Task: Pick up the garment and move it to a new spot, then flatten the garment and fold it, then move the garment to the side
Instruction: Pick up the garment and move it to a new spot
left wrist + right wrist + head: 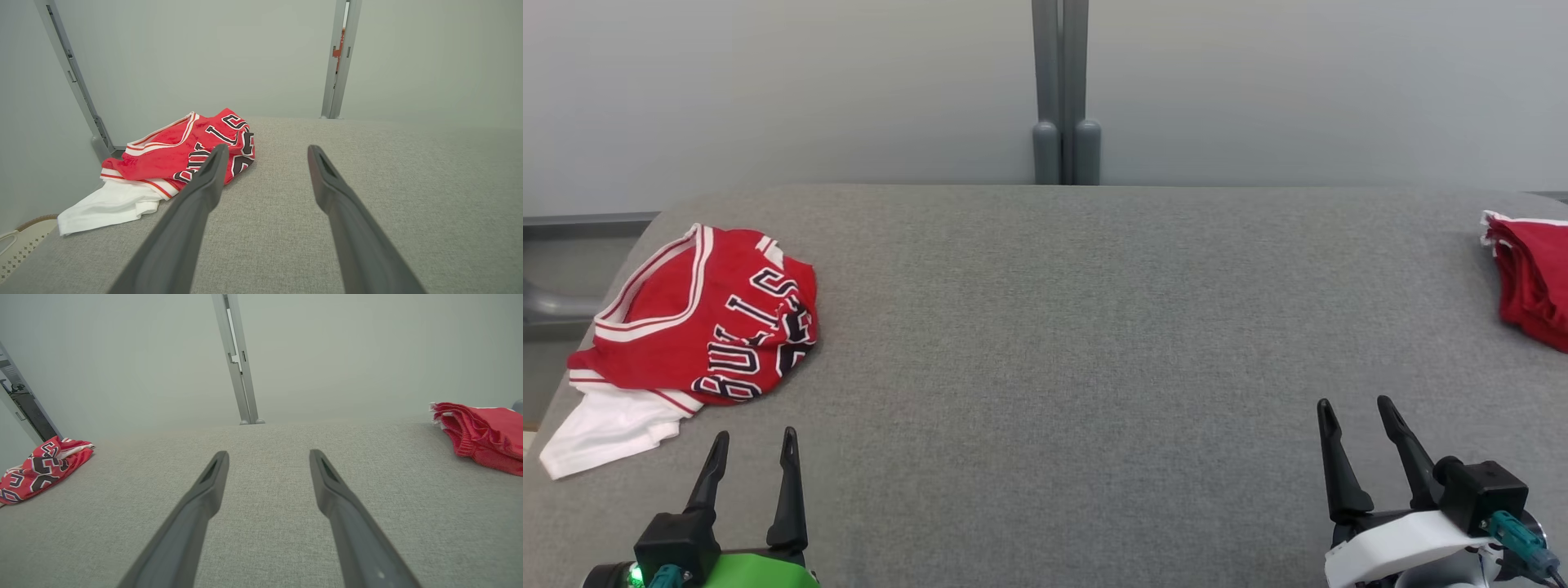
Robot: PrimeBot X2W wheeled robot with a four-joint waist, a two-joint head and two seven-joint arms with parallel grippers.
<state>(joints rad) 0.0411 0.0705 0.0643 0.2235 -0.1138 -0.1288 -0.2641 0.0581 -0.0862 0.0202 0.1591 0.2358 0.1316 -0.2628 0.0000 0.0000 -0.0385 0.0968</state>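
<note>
Over on the far left of the grey cloth-covered tabletop [1062, 367] lies the garment [698, 318], a red jersey with white trim and dark lettering, crumpled in a loose heap close to the left edge. A white cloth [605, 425] sticks out from under its near side toward the corner; I can't tell whether it is part of the jersey or a separate piece. Just nearer than the heap and a little to its right hovers the left gripper [755, 434], jaws spread wide with nothing between them, clear of the fabric. The middle of the tabletop is bare grey weave, and behind its far edge a grey double post [1061, 90] stands against the pale wall. Further right, at the near side, the right gripper [1354, 403] hangs over the surface, jaws likewise spread and holding nothing. At the far right edge sits a pile of folded red clothing [1531, 278], well apart from both grippers.
</note>
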